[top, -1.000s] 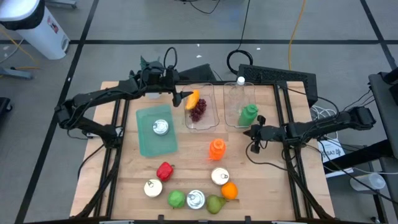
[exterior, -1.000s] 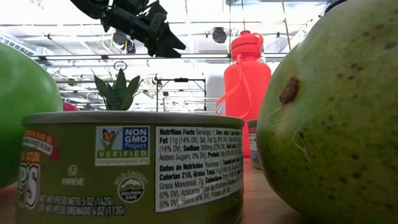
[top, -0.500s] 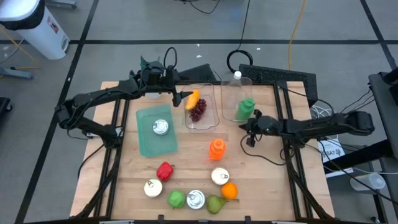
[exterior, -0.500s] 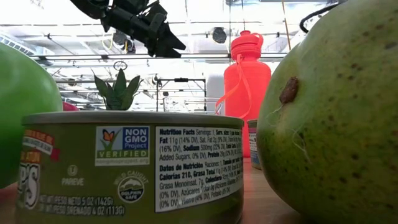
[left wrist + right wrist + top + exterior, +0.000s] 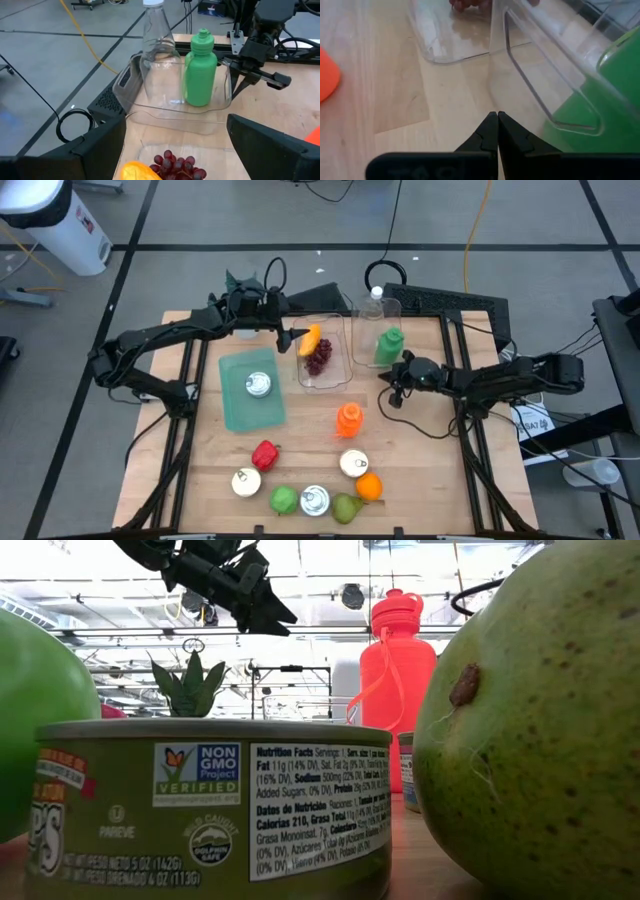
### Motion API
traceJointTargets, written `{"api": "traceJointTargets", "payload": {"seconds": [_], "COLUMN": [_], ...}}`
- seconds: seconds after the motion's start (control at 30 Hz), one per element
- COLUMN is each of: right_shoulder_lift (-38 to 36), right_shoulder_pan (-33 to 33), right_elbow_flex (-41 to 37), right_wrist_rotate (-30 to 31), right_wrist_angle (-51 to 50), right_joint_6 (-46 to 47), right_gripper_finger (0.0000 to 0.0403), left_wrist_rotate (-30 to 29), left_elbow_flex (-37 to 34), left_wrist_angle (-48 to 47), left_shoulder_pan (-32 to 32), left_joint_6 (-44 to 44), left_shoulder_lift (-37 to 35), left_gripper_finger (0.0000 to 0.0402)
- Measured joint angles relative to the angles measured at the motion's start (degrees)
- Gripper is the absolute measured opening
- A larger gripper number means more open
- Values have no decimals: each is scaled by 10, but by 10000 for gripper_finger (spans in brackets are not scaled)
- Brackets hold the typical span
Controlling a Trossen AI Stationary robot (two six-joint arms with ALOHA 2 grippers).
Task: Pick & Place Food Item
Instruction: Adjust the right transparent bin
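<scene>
A clear tray [image 5: 327, 378] at the far middle of the table holds an orange fruit [image 5: 312, 338] and dark grapes [image 5: 318, 358]. My left gripper [image 5: 293, 335] hangs open above the tray's far left corner, with nothing between its fingers; the fruit [image 5: 140, 171] lies below it. To the right stands a clear container [image 5: 362, 330] holding a green bottle [image 5: 388, 345] and a clear bottle [image 5: 375, 295]. My right gripper [image 5: 388, 380] is shut, low at that container's near right corner. My right gripper lies level, coming from the table's right, with its shut fingers [image 5: 497, 125] beside the clear container's near corner [image 5: 547, 117]. The container stands flat on the table. Whether the fingers or the gripper's side touch its wall, I cannot tell.
A green board [image 5: 235, 410] carrying a can [image 5: 258, 385] lies left of the tray. An orange bottle [image 5: 348, 420] stands mid-table. A red pepper [image 5: 265, 453], cans, a green apple, a pear [image 5: 346, 507] and an orange [image 5: 369, 486] line the near edge.
My right gripper has gone toward the table's far side, somewhat left, and a little down, staying shut. The clear container with its two bottles has slid toward the far left, closer to the tray.
</scene>
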Motion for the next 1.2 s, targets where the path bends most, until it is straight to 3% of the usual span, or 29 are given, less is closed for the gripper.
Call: {"api": "traceJointTargets", "payload": {"seconds": [0.23,0.5,0.73,1.0,1.2], "right_shoulder_lift": [2,-1,-24,-38,-37], "right_shoulder_pan": [-30,-45,-25,-12,-12], "right_elbow_flex": [0,0,0,0,1], "right_wrist_rotate": [-15,-118,-222,-175,-161], "right_wrist_angle": [16,24,24,-36,-40], "right_joint_6": [-13,-1,63,60,53], "right_gripper_finger": [0,0,14,31,20], "left_wrist_rotate": [0,7,13,-55,-61], "left_elbow_flex": [0,0,0,0,0], "left_wrist_angle": [6,-14,-99,-127,-130], "left_shoulder_pan": [0,-1,-23,-61,-64], "left_joint_6": [13,-2,-7,-7,-3], "left_shoulder_lift": [0,-2,-52,-93,-92], "left_gripper_finger": [353,353,353,353,353]}}
